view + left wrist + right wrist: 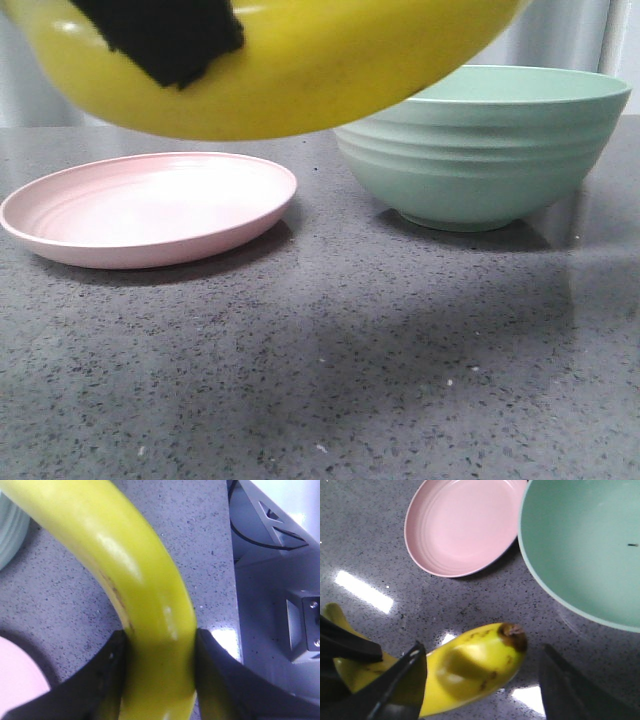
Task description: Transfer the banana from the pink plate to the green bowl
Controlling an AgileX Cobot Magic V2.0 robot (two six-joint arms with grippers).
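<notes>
The yellow banana (300,80) hangs in the air close to the front camera, above and in front of the empty pink plate (150,205). My left gripper (160,670) is shut on the banana (145,590) at mid-length; one of its black fingers (165,35) shows in the front view. The empty green bowl (480,150) stands right of the plate. In the right wrist view the banana's dark-tipped end (480,662) lies between the spread fingers of my open right gripper (485,680), touching neither clearly. The plate (465,525) and the bowl (585,545) lie beyond it.
The grey speckled countertop (330,360) carries the plate and bowl. In the left wrist view the counter's edge meets a white frame with a black cable (270,535) and a metal block (305,625).
</notes>
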